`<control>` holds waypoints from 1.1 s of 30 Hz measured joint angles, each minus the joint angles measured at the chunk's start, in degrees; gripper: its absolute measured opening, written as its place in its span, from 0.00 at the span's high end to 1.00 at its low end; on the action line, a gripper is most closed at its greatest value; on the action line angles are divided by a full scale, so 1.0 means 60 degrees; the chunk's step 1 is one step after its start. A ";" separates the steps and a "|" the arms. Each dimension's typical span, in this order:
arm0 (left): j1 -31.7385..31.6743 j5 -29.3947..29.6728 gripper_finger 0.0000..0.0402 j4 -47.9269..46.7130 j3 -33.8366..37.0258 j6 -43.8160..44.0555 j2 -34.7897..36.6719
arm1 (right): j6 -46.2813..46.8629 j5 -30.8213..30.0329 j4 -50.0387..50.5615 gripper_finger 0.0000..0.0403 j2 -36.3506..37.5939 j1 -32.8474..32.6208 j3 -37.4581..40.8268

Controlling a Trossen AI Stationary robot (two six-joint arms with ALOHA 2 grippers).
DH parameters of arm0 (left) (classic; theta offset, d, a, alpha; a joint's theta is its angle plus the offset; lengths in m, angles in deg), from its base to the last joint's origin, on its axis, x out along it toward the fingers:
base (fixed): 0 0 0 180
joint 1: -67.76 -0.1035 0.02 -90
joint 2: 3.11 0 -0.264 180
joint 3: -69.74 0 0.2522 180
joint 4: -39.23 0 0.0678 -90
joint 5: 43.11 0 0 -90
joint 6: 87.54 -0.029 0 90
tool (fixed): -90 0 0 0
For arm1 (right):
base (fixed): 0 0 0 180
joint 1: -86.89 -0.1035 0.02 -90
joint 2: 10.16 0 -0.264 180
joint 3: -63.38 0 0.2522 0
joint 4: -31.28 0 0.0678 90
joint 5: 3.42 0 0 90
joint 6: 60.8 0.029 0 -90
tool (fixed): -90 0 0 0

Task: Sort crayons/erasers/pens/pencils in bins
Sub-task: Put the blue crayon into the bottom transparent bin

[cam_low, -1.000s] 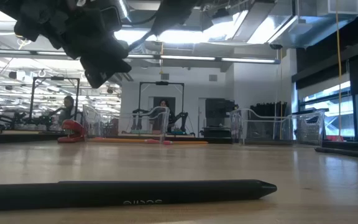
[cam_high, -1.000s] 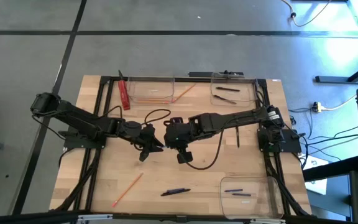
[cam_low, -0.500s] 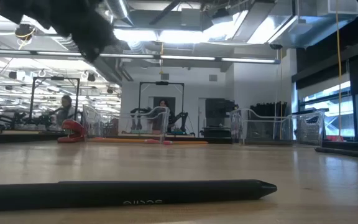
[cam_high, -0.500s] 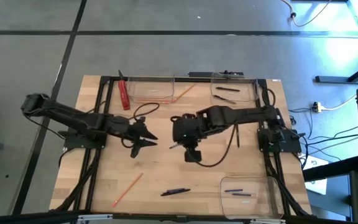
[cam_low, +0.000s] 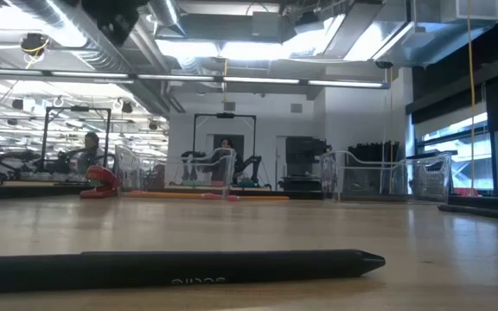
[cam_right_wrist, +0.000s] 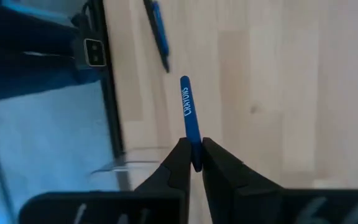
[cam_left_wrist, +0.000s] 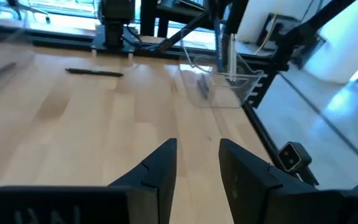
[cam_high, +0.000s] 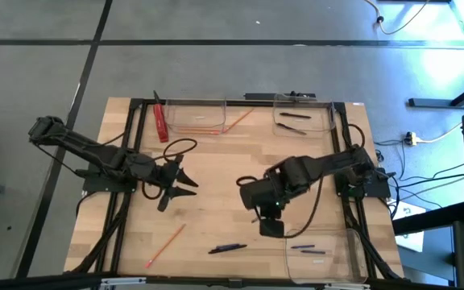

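1. While a blue stick printed with white lettering (cam_right_wrist: pixel 188 115) stands pinched between its two dark fingers, the right gripper (cam_high: pixel 271 225) hangs over the near right part of the bench (cam_high: pixel 216 173), just beside the near right bin (cam_high: pixel 326 251).
2. That clear bin already holds two dark blue crayons lying flat inside it.
3. A dark pen (cam_high: pixel 226 248) lies loose on the wood near the front edge, left of the right gripper and apart from it; the low view shows a black pen (cam_low: pixel 175 266) lying flat in the foreground.
4. An orange-red pencil (cam_high: pixel 165 245) rests at a slant on the near left part of the bench, well clear of any bin.
5. Along the far edge sit two more clear bins: the middle one (cam_high: pixel 196 117) has a pencil (cam_high: pixel 238 121) leaning out over its right corner, and the far right one (cam_high: pixel 302 118) contains dark pens (cam_high: pixel 291 122).
6. A flat red bar (cam_high: pixel 161 122) lies beside the middle bin's left end.
7. Meanwhile the left gripper (cam_high: pixel 180 180) hovers over the left middle of the bench with its fingers parted and nothing between them.
8. Beyond the bench, people can be seen in the workshop (cam_low: pixel 89 149).
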 joint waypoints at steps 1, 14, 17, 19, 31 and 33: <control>0.0056 0.0159 0.72 -0.0375 -0.0281 -0.0150 -0.0041 | 0.0283 0.0090 -0.0005 0.93 0.0034 -0.0093 0.0001; 0.0458 0.0816 0.72 -0.3443 -0.3770 -0.1726 -0.1323 | 0.3412 -0.1418 -0.0024 0.94 0.0691 -0.1895 -0.0002; 0.0463 0.0817 0.72 -0.3473 -0.4122 -0.1964 -0.1598 | 0.3735 -0.1874 -0.0022 0.94 0.0970 -0.2158 0.0001; 0.0463 0.0817 0.72 -0.3481 -0.4261 -0.1964 -0.1724 | 0.3745 -0.2103 -0.0020 0.94 0.1146 -0.2273 0.0001; 0.0463 0.0893 0.72 -0.3399 -0.4394 -0.1700 -0.2059 | 0.2489 -0.3380 -0.0031 0.94 0.2631 -0.2335 0.0040; 0.0463 0.0984 0.72 -0.3361 -0.4394 -0.1637 -0.2055 | 0.2231 -0.3988 -0.0042 0.94 0.3052 -0.2335 0.0315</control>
